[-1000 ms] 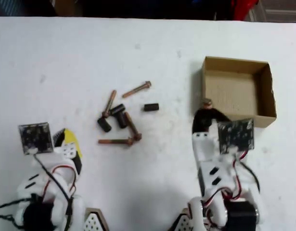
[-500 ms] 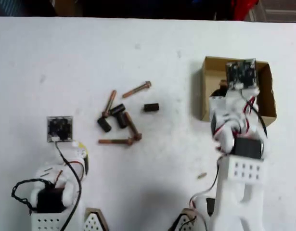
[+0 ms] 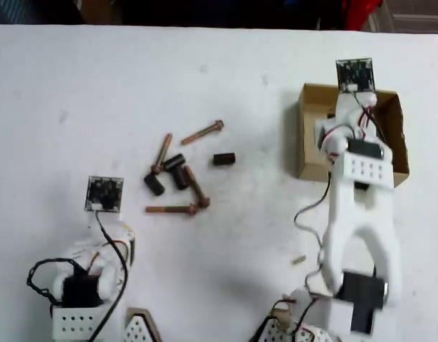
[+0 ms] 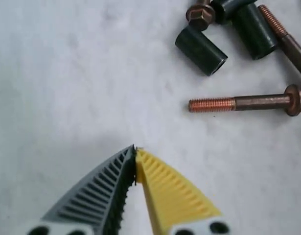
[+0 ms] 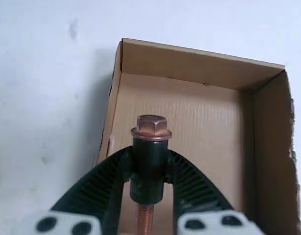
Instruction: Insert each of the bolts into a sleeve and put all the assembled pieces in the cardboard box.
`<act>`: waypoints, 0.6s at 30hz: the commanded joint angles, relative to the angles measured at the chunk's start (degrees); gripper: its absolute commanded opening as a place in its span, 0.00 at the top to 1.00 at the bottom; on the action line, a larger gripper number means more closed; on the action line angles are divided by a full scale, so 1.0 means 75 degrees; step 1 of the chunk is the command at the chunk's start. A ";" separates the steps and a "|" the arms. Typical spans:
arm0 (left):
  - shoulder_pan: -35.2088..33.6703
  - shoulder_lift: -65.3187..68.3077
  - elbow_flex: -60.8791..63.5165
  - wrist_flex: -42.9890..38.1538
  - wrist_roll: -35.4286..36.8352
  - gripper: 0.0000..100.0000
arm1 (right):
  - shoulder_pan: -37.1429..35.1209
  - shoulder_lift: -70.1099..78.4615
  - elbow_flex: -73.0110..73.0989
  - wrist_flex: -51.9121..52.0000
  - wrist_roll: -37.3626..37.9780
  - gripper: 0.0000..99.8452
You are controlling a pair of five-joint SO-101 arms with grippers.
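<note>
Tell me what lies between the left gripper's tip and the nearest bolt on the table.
The stretch is bare table: in the left wrist view nothing lies between the left gripper and the bolt.

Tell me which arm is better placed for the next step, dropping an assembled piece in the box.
Right. The right gripper holds a sleeved bolt over the cardboard box; the left gripper sits shut and empty near the loose bolts.
</note>
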 commanded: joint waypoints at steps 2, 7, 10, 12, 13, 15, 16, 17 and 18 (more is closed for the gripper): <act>0.0006 -0.0064 -0.0047 0.0023 -0.0059 0.98 | 0.0076 0.1073 -0.1430 -0.0217 0.0082 0.98; 0.0006 -0.0064 -0.0047 0.0023 -0.0070 0.98 | 0.0064 0.2210 -0.2391 0.0100 0.0070 0.98; 0.0006 -0.0076 -0.0035 0.0023 -0.0070 0.98 | -0.0006 0.2760 -0.2942 0.0334 0.0059 0.98; 0.0006 -0.0076 -0.0035 0.0023 -0.0070 0.98 | -0.0064 0.3077 -0.3188 0.0463 0.0082 0.98; 0.0006 -0.0076 -0.0035 0.0023 -0.0070 0.98 | -0.0147 0.3229 -0.3294 0.0545 0.0082 0.98; 0.0006 -0.0076 -0.0035 0.0023 -0.0070 0.98 | -0.0322 0.3499 -0.3481 0.0686 0.0094 0.98; -0.0006 -0.0076 -0.0035 0.0023 -0.0070 0.98 | -0.0393 0.3628 -0.3540 0.0709 0.0094 0.98; -0.0006 -0.0076 -0.0035 0.0023 -0.0070 0.98 | -0.0475 0.3722 -0.3587 0.0709 0.0094 0.98; -0.0006 -0.0076 -0.0035 0.0023 -0.0070 0.98 | -0.0545 0.3827 -0.3634 0.0721 0.0094 0.98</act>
